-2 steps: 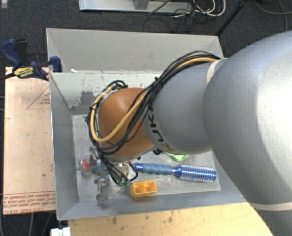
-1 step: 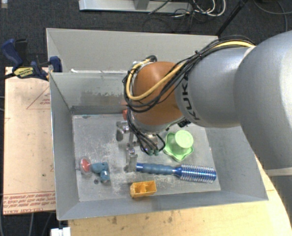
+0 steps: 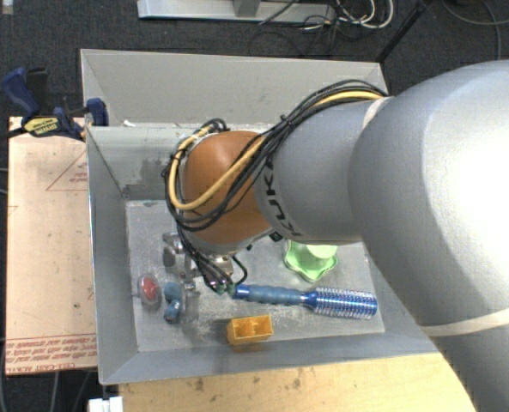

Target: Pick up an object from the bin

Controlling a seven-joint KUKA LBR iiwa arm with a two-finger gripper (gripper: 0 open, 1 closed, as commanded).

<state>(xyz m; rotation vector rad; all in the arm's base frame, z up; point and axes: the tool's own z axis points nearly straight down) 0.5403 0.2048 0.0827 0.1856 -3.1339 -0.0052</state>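
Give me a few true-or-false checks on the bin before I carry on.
1. The brush is blue. True.
2. The green thing lies on the view's left of the gripper. False: it lies on the gripper's right in the view.
3. The orange block lies near the bin's lower wall in the view. True.
4. The red thing sits on the brush. False: it lies apart, at the floor's left.
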